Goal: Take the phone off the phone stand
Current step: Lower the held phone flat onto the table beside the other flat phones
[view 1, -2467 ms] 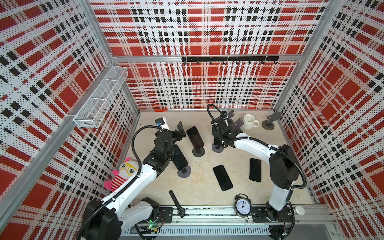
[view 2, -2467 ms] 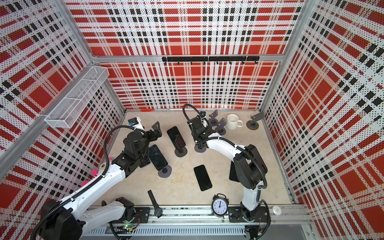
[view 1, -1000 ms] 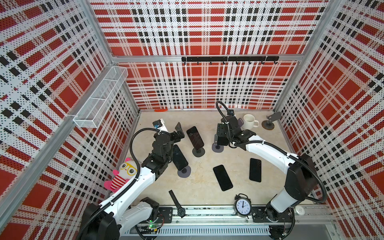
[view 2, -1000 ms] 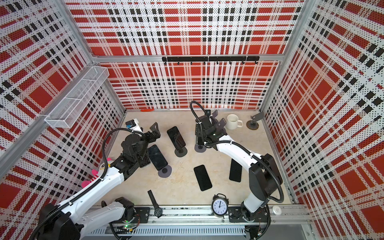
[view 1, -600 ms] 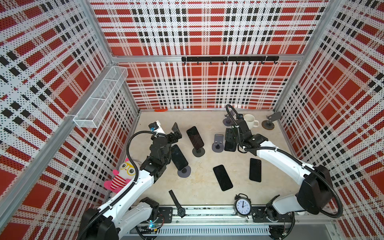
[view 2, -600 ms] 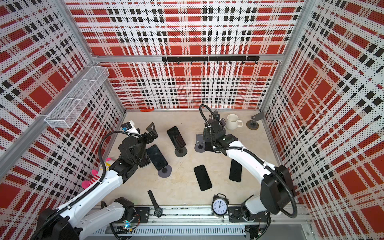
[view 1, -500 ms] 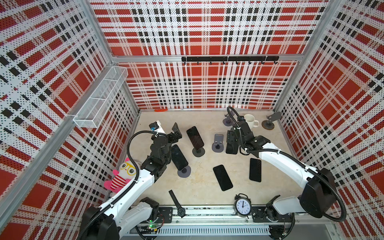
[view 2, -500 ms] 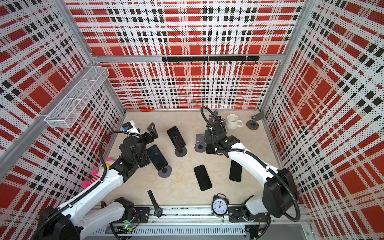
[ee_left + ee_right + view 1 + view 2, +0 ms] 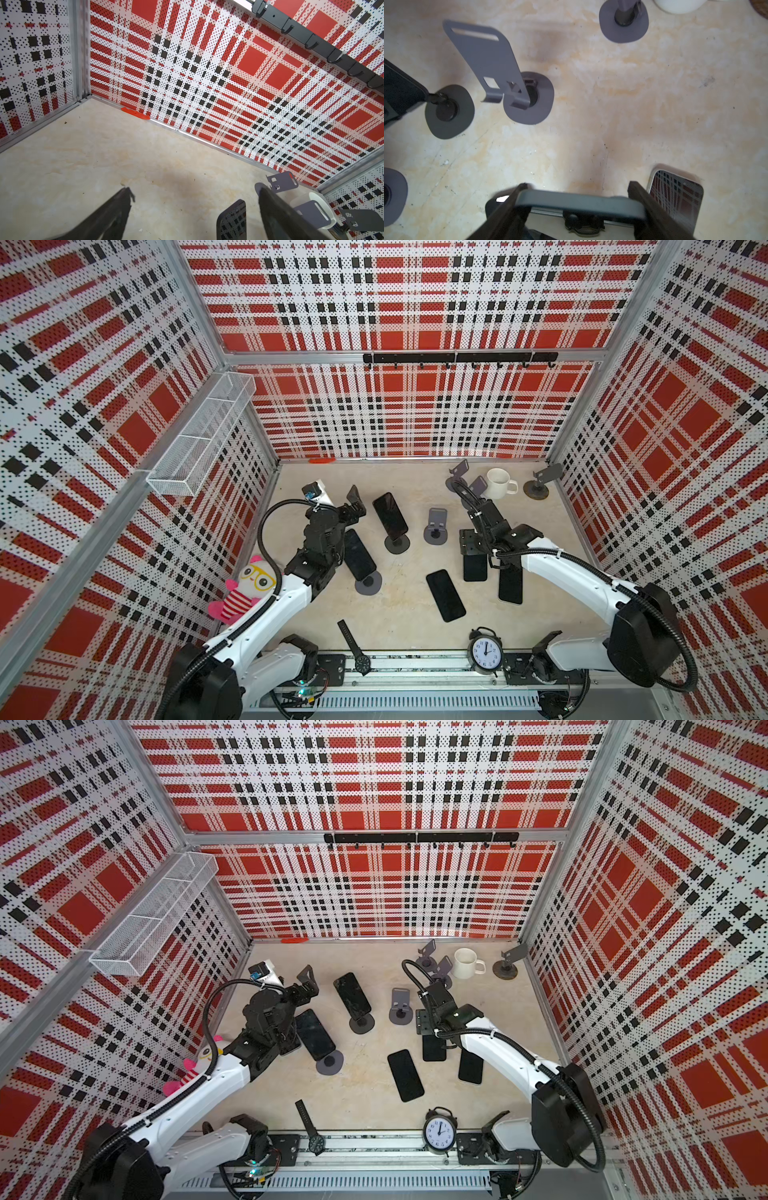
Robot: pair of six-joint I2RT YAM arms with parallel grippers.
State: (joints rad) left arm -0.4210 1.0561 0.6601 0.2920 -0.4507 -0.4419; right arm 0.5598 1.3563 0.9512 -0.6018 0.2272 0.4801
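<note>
My right gripper (image 9: pixel 473 556) (image 9: pixel 577 187) is shut across the width of a dark phone (image 9: pixel 475 567) (image 9: pixel 434 1048) (image 9: pixel 581 203). It holds the phone low over the table, right of the empty grey phone stand (image 9: pixel 435 526) (image 9: pixel 401 1006) (image 9: pixel 500 68). Whether the phone touches the table I cannot tell. My left gripper (image 9: pixel 353 506) (image 9: pixel 195 190) is open and empty at the back left. In front of it a phone (image 9: pixel 390 514) (image 9: pixel 231 218) leans on its stand, and a third phone (image 9: pixel 358 553) rests on a stand beside the left arm.
Two phones (image 9: pixel 445 595) (image 9: pixel 510 583) lie flat at mid table. A white mug (image 9: pixel 498 483) and three empty stands (image 9: pixel 459 475) (image 9: pixel 478 487) (image 9: pixel 542 483) are at the back right. An alarm clock (image 9: pixel 484 651), a wristwatch (image 9: pixel 353 641) and a plush toy (image 9: pixel 249 585) line the front.
My right gripper has carried the phone off the grey stand, rightward and toward the front, leaving that stand empty. The left arm has barely moved, its gripper still open.
</note>
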